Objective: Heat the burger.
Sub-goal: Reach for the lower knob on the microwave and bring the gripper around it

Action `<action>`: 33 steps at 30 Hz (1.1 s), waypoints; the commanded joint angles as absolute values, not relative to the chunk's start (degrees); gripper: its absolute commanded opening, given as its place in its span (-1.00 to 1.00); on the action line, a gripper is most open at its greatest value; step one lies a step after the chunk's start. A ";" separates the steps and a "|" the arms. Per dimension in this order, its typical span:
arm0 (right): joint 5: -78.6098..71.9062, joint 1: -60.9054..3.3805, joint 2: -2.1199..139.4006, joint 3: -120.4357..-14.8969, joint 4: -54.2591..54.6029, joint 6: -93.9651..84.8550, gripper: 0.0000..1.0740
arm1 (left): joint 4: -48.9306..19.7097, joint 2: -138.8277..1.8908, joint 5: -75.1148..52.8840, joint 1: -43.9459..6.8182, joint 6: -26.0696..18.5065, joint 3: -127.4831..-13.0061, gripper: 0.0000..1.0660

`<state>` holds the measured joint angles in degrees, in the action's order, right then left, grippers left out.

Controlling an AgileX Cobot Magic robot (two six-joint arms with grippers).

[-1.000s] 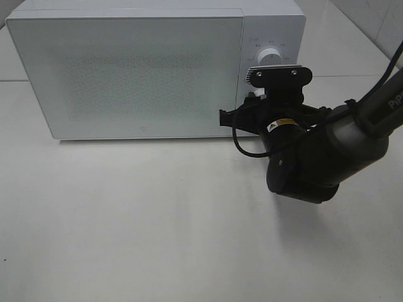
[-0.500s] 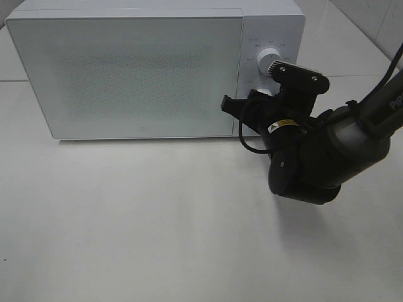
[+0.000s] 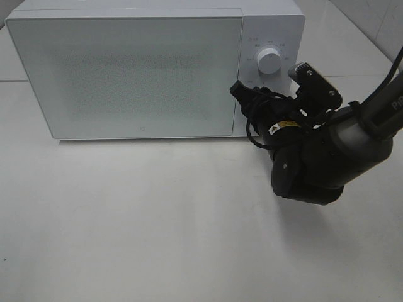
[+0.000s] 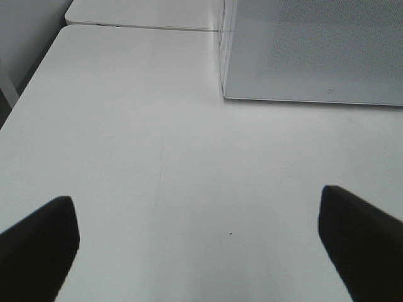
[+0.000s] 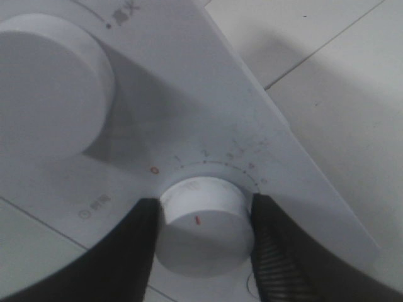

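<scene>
The left claw (image 4: 198, 234) hangs released above the desk (image 3: 157, 220), holding nothing. Farther back, the right claw (image 5: 204, 240) is clenched on the lower dial (image 5: 201, 220) of the microwave (image 3: 138, 69), whose door (image 3: 126, 75) is closed. I cannot tell where the burger is.

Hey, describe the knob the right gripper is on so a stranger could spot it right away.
On the white microwave, right of the door, the control panel has two round white knobs. It is the lower knob: unlike the upper knob, it bears a short red mark and sits clamped in the right gripper.
</scene>
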<state>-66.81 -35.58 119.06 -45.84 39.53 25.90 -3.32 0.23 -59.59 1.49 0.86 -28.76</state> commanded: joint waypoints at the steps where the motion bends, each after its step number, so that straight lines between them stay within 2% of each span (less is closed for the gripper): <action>1: -69.44 -35.41 118.14 -48.19 30.19 30.60 -1.00 | -3.44 1.72 -59.36 1.55 1.15 -28.59 0.84; 19: -77.23 -35.41 117.97 -48.19 28.71 38.33 -1.00 | -3.44 1.72 -59.36 1.55 1.15 -28.59 0.84; 33: -77.81 -35.41 117.97 -48.19 31.51 53.17 -1.00 | -3.44 1.72 -59.36 1.55 1.15 -28.59 0.84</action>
